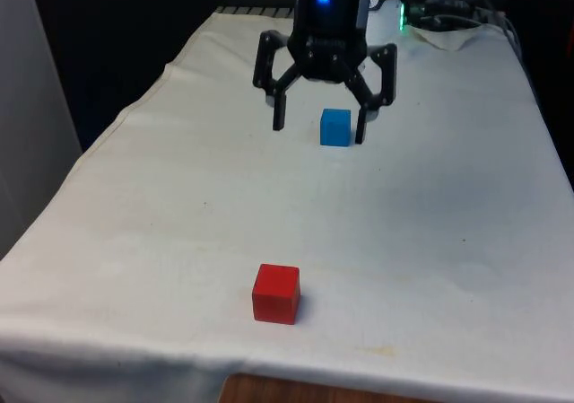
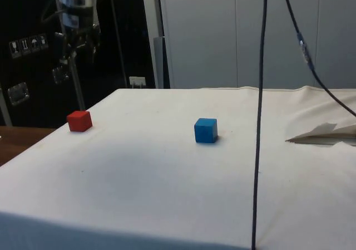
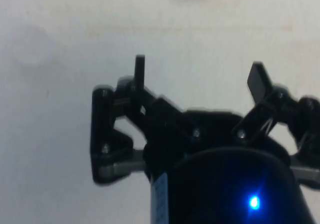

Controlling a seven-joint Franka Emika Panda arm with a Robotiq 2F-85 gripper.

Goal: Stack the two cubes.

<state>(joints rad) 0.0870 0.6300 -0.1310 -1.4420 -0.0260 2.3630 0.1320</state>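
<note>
Approach is the step in hand: the hand (image 1: pixel 320 125) hangs spread wide and empty above the bench (image 1: pixel 448 241), nearer the red cube. The red cube (image 1: pixel 275 293) sits near the bench's front edge. Next it probably needs to descend around one cube and close.

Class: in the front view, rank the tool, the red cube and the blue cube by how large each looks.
1. tool, fingers spread wide, clearly largest.
2. red cube.
3. blue cube, though it lies farther from the camera, so the cubes may really match.
</note>
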